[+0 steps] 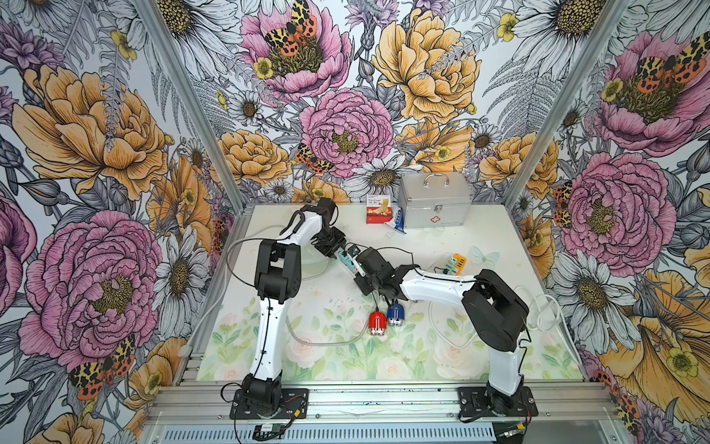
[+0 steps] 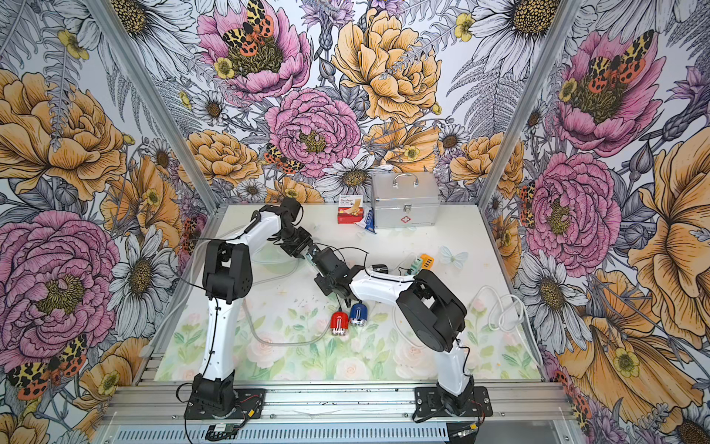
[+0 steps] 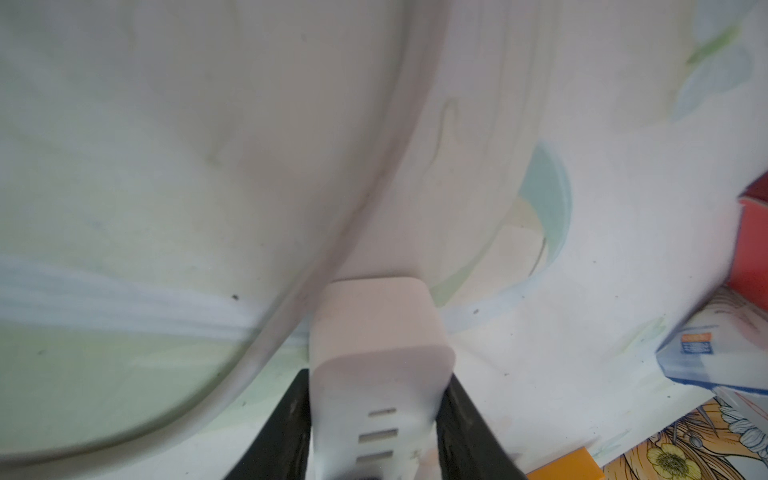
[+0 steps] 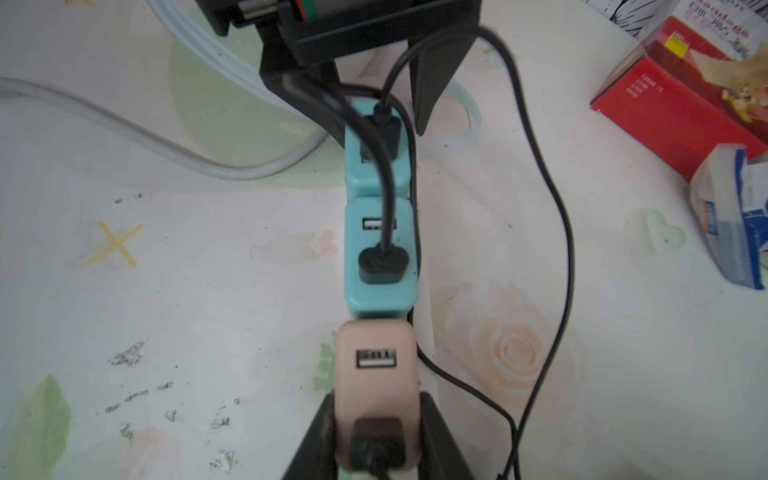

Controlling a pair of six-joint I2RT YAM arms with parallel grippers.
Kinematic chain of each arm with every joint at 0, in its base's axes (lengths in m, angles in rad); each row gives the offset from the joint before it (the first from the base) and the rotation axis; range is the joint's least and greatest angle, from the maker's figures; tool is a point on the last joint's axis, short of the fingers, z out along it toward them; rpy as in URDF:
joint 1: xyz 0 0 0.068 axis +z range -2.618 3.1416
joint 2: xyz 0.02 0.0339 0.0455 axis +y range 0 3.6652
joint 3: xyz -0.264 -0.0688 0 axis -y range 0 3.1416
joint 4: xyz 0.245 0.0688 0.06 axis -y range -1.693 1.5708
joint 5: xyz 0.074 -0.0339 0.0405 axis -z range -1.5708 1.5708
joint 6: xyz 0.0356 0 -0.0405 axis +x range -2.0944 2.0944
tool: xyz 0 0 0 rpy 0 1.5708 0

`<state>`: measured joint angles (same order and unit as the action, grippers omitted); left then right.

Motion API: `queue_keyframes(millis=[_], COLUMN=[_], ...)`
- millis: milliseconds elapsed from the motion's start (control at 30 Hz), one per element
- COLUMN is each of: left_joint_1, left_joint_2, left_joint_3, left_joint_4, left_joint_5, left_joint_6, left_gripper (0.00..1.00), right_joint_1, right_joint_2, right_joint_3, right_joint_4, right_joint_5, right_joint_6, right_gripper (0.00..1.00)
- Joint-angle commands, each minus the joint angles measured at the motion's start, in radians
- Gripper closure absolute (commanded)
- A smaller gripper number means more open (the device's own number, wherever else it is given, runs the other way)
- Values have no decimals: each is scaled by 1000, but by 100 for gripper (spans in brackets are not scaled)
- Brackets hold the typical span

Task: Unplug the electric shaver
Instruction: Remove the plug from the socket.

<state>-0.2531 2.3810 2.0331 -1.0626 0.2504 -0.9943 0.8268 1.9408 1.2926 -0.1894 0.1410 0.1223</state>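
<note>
Right gripper (image 4: 376,399): clamped on pink adapter (image 4: 376,365), with black plug (image 4: 376,451) seated in it.
Left gripper (image 3: 380,382): clamped on white power strip (image 3: 380,332).
Arms: both reach inward and meet mid-worktop (image 1: 491,230).
Red shaver (image 1: 377,322), blue shaver (image 1: 395,314): side by side just nearward of right gripper, long axes front-to-back, heads toward near edge.

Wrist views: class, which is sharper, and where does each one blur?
Left wrist view: soft throughout, the white block and the cable beside it smeared. Right wrist view: sharper, the near teal adapter crisp, the pink adapter nearest the lens slightly soft; even light, no glare.
</note>
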Motion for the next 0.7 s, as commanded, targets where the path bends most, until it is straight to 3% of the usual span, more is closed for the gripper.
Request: queue_keyframes(millis=[0, 67, 333, 433, 533, 600, 667], left_joint_1=[-9, -9, -9, -11, -9, -9, -9], left_joint_2=[38, 38, 47, 50, 50, 52, 55], left_joint_3=[-44, -42, -36, -33, -32, -30, -17], left_joint_4=[-25, -25, -24, -25, -25, -25, -25], left_joint_5=[-13, -13, -14, -14, -15, -15, -16], left_joint_6=[-46, -48, -54, -55, -55, -60, -64], left_gripper=[74, 74, 74, 74, 74, 74, 74], right_joint_1=[-2, 8, 70, 72, 59, 23, 5], right_joint_2=[-70, -69, -68, -75, -90, -104, -105], right_joint_3=[3, 3, -12, -16, -28, -40, -47], right_joint_4=[45, 44, 42, 42, 44, 44, 45], right_joint_5=[-164, -164, 136, 176, 98, -91, -186], right_joint_6=[58, 50, -56, -59, -38, 16, 60], right_gripper=[89, 89, 91, 92, 92, 91, 91])
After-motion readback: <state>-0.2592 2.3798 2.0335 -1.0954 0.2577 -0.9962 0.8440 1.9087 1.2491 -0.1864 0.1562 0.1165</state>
